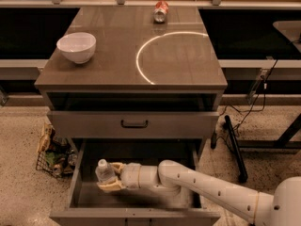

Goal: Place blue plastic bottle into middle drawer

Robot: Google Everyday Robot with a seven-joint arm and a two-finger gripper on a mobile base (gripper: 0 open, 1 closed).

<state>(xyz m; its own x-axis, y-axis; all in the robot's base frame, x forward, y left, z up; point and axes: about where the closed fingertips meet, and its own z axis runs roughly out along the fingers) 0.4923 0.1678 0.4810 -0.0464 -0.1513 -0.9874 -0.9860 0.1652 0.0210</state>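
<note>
While the arm reached down into the open middle drawer (83, 199), the gripper (111, 177) sat low in its left half, fingers clamped around the blue plastic bottle (104, 170). Bottle was roughly upright, cap up, inside the drawer walls; couldn't tell if its base touched the floor. Looked like the placing step, nearly done. Next move would call for seating the base flat, spreading the fingers, then backing out without tipping it. White bowl (76, 46) and red can (161, 11) sat up on the cabinet top.

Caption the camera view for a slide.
The claw holds the blue plastic bottle inside the open middle drawer.
</note>
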